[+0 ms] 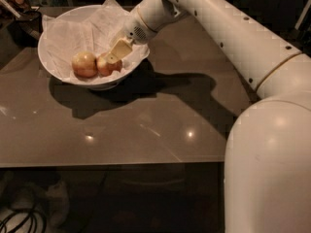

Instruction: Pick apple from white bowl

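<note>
The white bowl is wide, round and smooth, lined with crumpled white paper. It stands on a glossy grey-brown worktop. The apple, small, rounded and dark red with a yellow-orange blush, lies inside the bowl, touching a paler apple. The cream tool rests on the apple's top. Whether the tool is spread or pinching cannot be told.

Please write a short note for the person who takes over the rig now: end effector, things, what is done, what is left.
The end effector is inside the wide white paper-lined bowl, at the top of the small dark red apple; grasp not confirmed.
That apple lies in the bowl beside a paler yellow-pink apple.
Bowl stands on the grey-brown table.
Done: reach. Left: grasp, lift the apple out.
</note>
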You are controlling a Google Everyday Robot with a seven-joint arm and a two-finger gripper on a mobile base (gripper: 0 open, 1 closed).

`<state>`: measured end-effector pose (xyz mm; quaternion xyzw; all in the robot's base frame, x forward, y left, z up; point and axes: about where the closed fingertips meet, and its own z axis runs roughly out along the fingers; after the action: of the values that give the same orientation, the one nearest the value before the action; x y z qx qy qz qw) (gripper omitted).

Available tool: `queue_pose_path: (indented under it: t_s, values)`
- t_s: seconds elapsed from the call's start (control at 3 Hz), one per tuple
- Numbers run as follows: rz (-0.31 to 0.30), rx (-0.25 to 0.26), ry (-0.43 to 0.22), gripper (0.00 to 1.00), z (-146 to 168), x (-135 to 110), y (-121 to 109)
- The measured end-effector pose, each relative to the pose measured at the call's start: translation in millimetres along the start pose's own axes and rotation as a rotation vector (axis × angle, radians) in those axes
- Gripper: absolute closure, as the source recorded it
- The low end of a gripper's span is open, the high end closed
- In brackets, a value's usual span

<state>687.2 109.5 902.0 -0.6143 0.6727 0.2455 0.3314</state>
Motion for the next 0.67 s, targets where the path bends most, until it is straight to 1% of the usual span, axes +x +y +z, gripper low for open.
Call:
queue_pose_path:
  t_s: [0.33, 0.67]
  values:
    - [-0.01, -0.016, -0.002, 0.53, 7.5, -1.6, -0.6]
    - [-0.011, -0.02, -0.003, 0.49, 8.6, -1.9, 0.1]
